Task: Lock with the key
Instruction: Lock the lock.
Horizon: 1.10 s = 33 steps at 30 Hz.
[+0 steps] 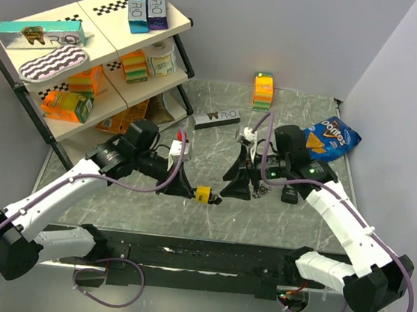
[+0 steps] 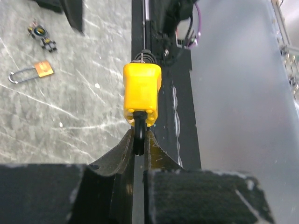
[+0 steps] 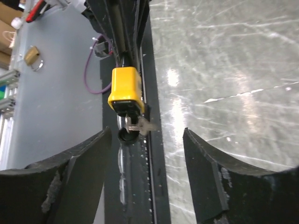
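Left gripper point(image 2: 138, 140): fingers point(image 2: 119, 158) narrow, pinched on the dark shackle of the lock point(image 2: 142, 93). The lock is held clear of the table, its yellow body pointing away from the fingers, toward the right arm.

Key point(image 3: 138, 125): small, silvery, seated in the end of the lock opposite the shackle and sticking out a little. A ring hangs just below it. Nothing grips it.

Right gripper point(image 3: 147, 135): fingers point(image 3: 81, 170) spread wide, empty. The key sits just ahead of the gap, nearer the finger on the left of that view, touching neither.

Outward:
- The top view puts the lock above the marble table point(image 1: 208, 227), front middle, between the two grippers.
- The black rail point(image 1: 196, 260) runs along the near edge, on the arms' side of the lock, with grey apron beyond it. Both wrist views line the lock up against this rail.
- Bare marble lies on the far side of the lock, up to a flat box point(image 1: 217, 117).
- A small dark bunch point(image 2: 42, 37) and a brass piece with a wire loop point(image 2: 32, 71) lie loose on the marble near the right gripper, both apart from the lock.
- The shelf rack point(image 1: 179, 21) fills the far left corner.
- The chip bag point(image 1: 331, 136) lies far right by the wall.
- An orange box point(image 1: 263, 89) stands at the far edge.
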Motion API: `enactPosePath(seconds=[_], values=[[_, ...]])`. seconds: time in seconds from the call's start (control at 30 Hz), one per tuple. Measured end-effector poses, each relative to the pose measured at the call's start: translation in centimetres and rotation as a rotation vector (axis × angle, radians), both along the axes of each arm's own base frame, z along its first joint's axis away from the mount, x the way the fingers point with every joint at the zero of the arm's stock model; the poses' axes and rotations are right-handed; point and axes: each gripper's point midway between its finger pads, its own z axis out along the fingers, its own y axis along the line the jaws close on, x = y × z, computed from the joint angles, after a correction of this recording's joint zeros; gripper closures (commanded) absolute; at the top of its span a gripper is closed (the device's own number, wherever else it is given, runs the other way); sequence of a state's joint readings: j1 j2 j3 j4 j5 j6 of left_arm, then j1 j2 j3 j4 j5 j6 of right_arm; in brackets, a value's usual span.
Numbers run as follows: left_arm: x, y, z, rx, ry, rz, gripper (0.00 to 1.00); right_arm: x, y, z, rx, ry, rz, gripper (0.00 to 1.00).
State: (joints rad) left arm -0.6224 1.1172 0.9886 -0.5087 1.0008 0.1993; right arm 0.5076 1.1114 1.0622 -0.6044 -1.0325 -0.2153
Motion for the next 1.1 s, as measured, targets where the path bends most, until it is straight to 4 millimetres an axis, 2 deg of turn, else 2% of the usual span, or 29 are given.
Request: enactPosePath(seconds=[0.2, 0.5, 0.67, 0.83, 0.9, 0.97, 1.1], values=[[-0.6, 0.6, -0.8, 0.027, -0.029, -0.030, 0.99, 0.2, -0.4, 0.8, 0.000, -0.054, 0.011, 0.42], [-0.4, 0.5, -0.5, 0.019, -0.036, -0.028, 0.99, -1.8, 0.9, 0.0, -0.026, -0.045, 0.089, 0.48], [-0.3, 0.4, -0.3, 0.015, -0.036, -0.025, 0.99, -2.2, 1.5, -0.8, -0.053, -0.056, 0.111, 0.66], [-0.3, 0.4, -0.3, 0.016, -0.031, -0.021, 0.99, -1.7, 1.5, -1.6, -0.083, -0.059, 0.096, 0.74], [-0.3, 0.4, -0.4, 0.018, -0.032, -0.017, 0.99, -1.6, 1.5, -1.7, -0.087, -0.062, 0.094, 0.75], [-0.2, 0.4, -0.4, 0.020, -0.033, -0.013, 0.99, -1.6, 1.5, -1.8, -0.091, -0.065, 0.093, 0.81], [0.0, 0.4, -0.4, 0.025, -0.033, 0.000, 0.99, -1.6, 1.5, -1.8, -0.091, -0.068, 0.095, 1.00]])
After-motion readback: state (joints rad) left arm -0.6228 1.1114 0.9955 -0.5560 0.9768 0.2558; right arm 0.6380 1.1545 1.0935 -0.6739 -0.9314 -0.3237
